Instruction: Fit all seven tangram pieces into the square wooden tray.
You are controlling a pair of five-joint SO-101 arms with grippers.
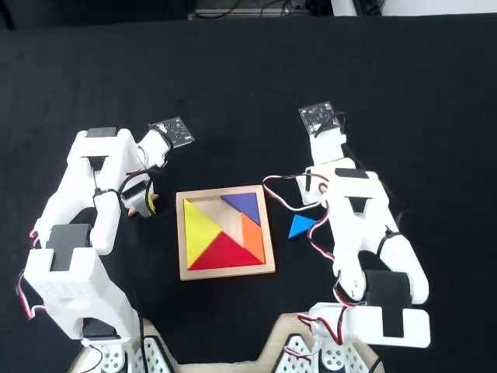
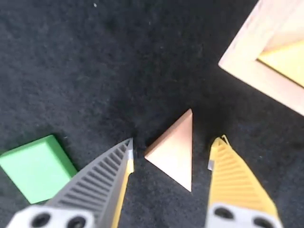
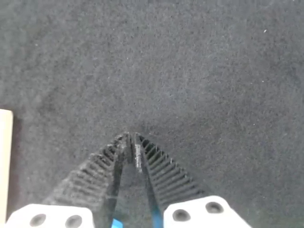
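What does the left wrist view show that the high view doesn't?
The left wrist view adds a pink triangle between the fingers of the open left gripper, and a green piece beside them on the cloth. The high view adds the purple piece, orange piece and red piece in the tray, and a blue triangle outside it by the right arm. Both share the tray's corner and its yellow piece.

black cloth (image 1: pixel 233 78), cables (image 1: pixel 248 11) at far edge
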